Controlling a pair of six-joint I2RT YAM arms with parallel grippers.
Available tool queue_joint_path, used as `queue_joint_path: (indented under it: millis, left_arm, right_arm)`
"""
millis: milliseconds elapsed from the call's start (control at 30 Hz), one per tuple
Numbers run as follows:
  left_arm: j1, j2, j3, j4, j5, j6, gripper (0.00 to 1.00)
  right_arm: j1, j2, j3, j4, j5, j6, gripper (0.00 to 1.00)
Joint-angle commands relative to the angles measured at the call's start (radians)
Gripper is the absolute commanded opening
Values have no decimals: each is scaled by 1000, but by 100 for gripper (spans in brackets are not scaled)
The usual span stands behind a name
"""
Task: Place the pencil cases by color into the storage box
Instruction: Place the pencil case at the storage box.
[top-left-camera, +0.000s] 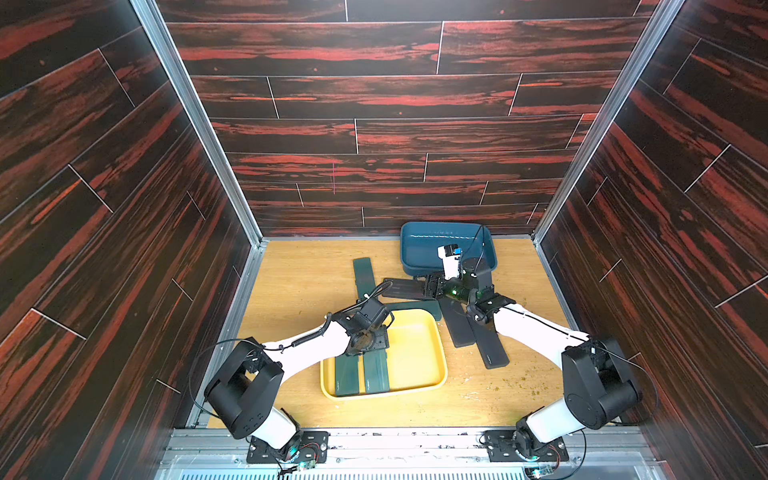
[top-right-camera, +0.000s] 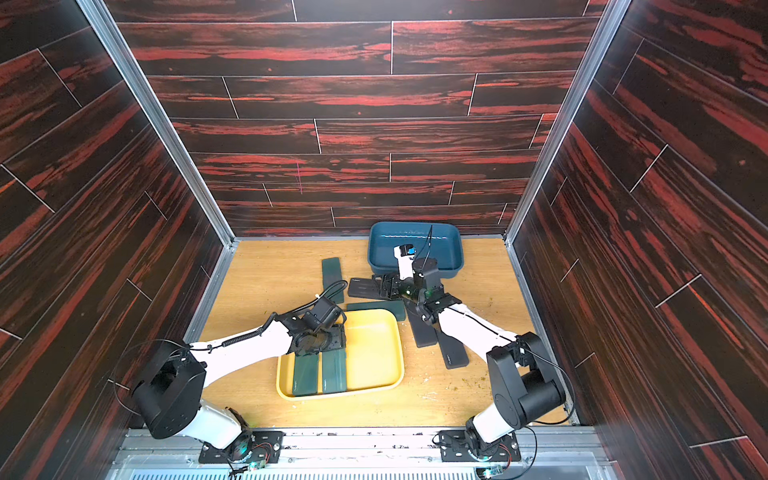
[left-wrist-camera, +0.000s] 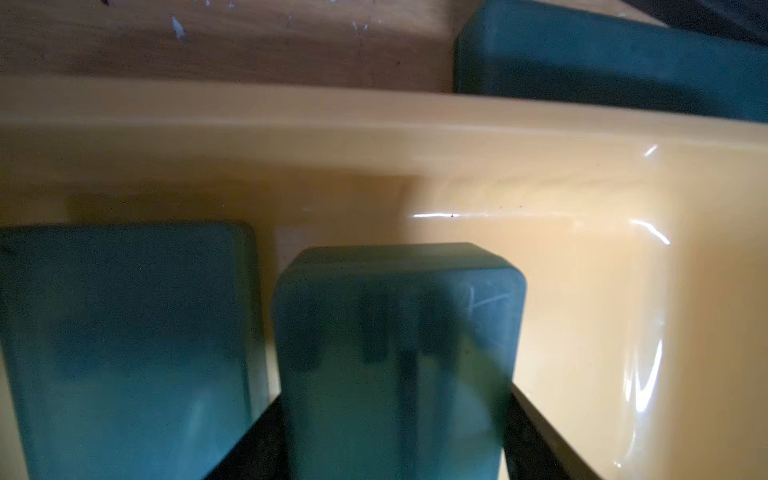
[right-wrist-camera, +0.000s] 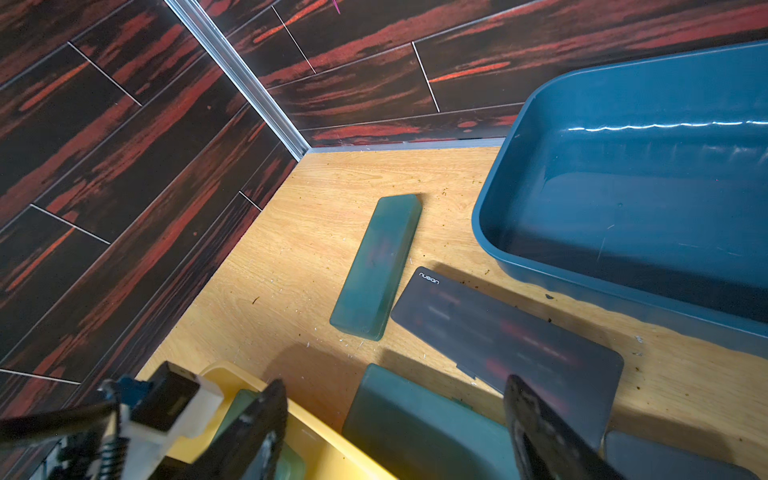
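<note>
**A:** How far along is the sorting looking?

**B:** Partway, on the green side only. Two dark green pencil cases are lying side by side in the yellow tray (top-left-camera: 415, 349). The left gripper (left-wrist-camera: 392, 395) is squeezing its fingers against the sides of the held green case (left-wrist-camera: 399, 332). The second green case (left-wrist-camera: 124, 332) is sitting just beside it. I can't tell whether the held one is resting on the tray floor or is slightly lifted.

**A:** And the right arm?

**B:** The right gripper (right-wrist-camera: 395, 380) is hanging with its jaws apart and is gripping nothing. It is hovering over a loose green case (right-wrist-camera: 415, 428) and the logo black case (right-wrist-camera: 498, 332) on the wooden table (top-left-camera: 299, 282).

**A:** What is waiting?

**B:** That loose green case is waiting, and so is the far green case (right-wrist-camera: 378, 266) further out on the table. The black ones are all waiting too. That means the logo one, plus an inner black case (top-left-camera: 457, 328) and an outer black case (top-left-camera: 492, 351) lying together beside the tray. The blue bin (top-left-camera: 419, 249) is sitting empty, so I'm judging the black sorting not yet begun.
</note>
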Motion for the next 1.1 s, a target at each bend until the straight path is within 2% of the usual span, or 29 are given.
queue_joint_path:
  millis: [0,267,533,900,967,1067]
  left_arm:
    - [-2,12,-9,6,-15,-6,54]
    - [1,69,35,-55,-67,41,54]
    - [9,122,38,-44,-63,56,54]
    - [52,115,30,-55,-76,74,58]
    - [64,112,25,-51,-72,77,61]
    - [83,109,16,-41,-66,80,79]
  right_arm:
    - [2,0,-12,11,-10,8,82]
    - [3,16,-11,11,-15,8,82]
    - [2,28,-7,12,-14,8,82]
    - [3,35,-3,8,-4,1,82]
    - [2,36,-3,6,-4,-1,82]
    - [2,42,1,4,-4,-2,82]
